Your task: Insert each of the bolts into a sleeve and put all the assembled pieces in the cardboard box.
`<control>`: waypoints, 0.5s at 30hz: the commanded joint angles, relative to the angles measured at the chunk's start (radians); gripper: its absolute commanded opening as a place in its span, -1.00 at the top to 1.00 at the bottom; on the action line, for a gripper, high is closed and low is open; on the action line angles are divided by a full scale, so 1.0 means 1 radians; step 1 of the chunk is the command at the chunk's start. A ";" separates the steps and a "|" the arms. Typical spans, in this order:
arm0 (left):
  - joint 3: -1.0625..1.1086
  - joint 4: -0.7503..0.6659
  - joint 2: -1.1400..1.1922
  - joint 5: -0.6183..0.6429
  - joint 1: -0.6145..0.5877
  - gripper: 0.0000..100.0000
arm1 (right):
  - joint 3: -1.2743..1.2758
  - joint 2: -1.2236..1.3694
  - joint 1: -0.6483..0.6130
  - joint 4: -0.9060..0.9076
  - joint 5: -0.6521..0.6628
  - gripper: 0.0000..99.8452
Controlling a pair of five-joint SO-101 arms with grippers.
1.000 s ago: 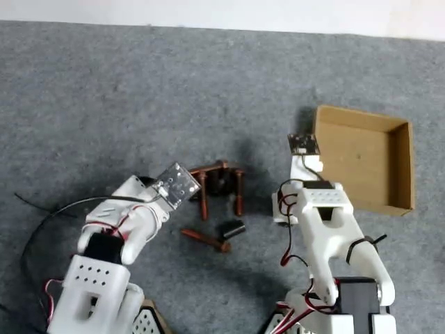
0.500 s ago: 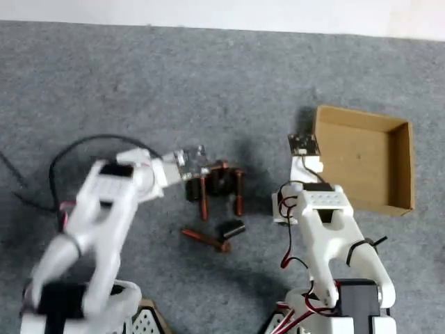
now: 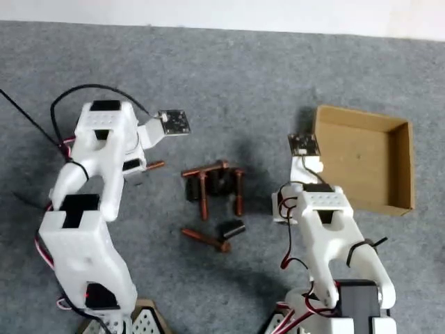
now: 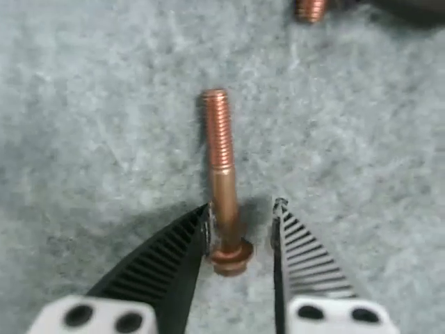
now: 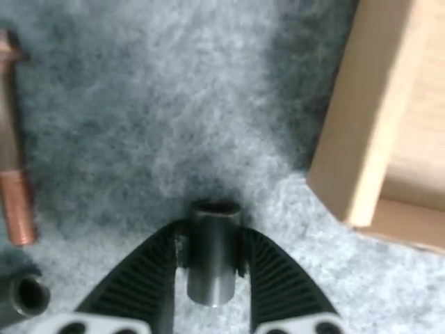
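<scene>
A copper bolt (image 4: 222, 181) lies on the grey carpet between the fingers of my left gripper (image 4: 243, 212), which is open: one finger touches the shank, the other stands clear. From above, that bolt (image 3: 154, 165) pokes out beside the left arm (image 3: 104, 139), left of the pile. My right gripper (image 5: 212, 233) is shut on a dark metal sleeve (image 5: 213, 261), close to the wall of the cardboard box (image 5: 375, 118). The box (image 3: 358, 163) sits at the right with nothing in it. The pile holds several bolts (image 3: 204, 198) and dark sleeves (image 3: 221, 182).
One more bolt (image 3: 205, 239) and a sleeve (image 3: 231, 228) lie nearer the arms' bases. A bolt (image 5: 12, 188) and a sleeve (image 5: 31, 293) lie near my right gripper. The right arm (image 3: 320, 209) stands between the pile and the box. Black cable loops near the left arm.
The left arm moved from the pile a short way to the left; a bolt now lies apart from the pile at its gripper. The right arm stayed still.
</scene>
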 commanded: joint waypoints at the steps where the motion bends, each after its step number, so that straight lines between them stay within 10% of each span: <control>1: -0.068 0.021 -0.012 0.021 -0.019 0.71 | -0.010 0.012 -0.004 -0.061 0.011 0.98; 7: -0.214 0.107 -0.012 0.322 -0.036 0.71 | -0.010 0.012 -0.004 -0.061 0.011 0.98; 15: -0.378 0.163 -0.010 1.370 -0.059 0.71 | -0.010 0.012 -0.004 -0.061 0.011 0.98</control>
